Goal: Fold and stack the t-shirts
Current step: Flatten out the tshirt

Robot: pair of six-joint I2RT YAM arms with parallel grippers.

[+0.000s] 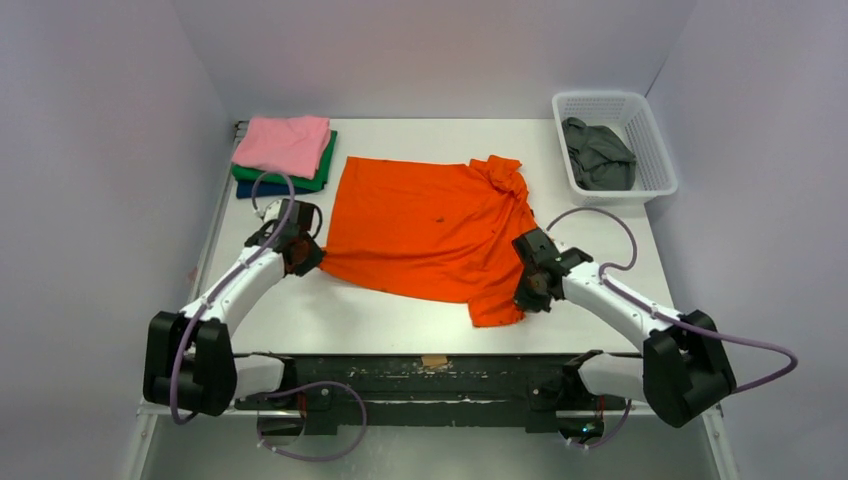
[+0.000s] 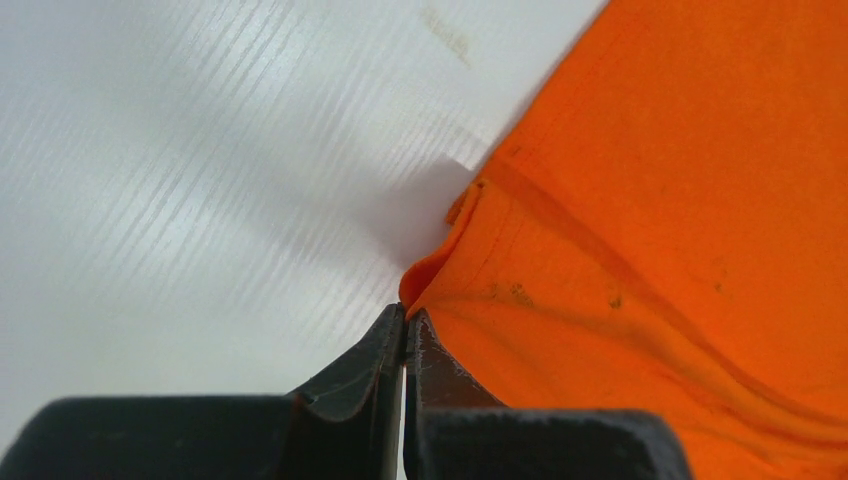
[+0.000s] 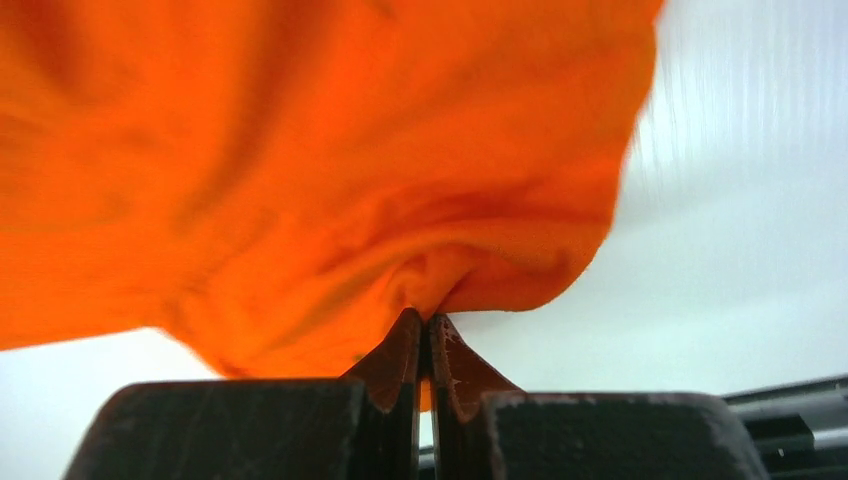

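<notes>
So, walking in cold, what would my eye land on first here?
The bright orange t-shirt spread across the middle of the white table, with the left tool pinching its near-left corner and the right tool pinching its near-right edge. Next, the folded pile at the back left, pink t-shirt on top, and the white basket at the back right holding a dark grey t-shirt.
</notes>
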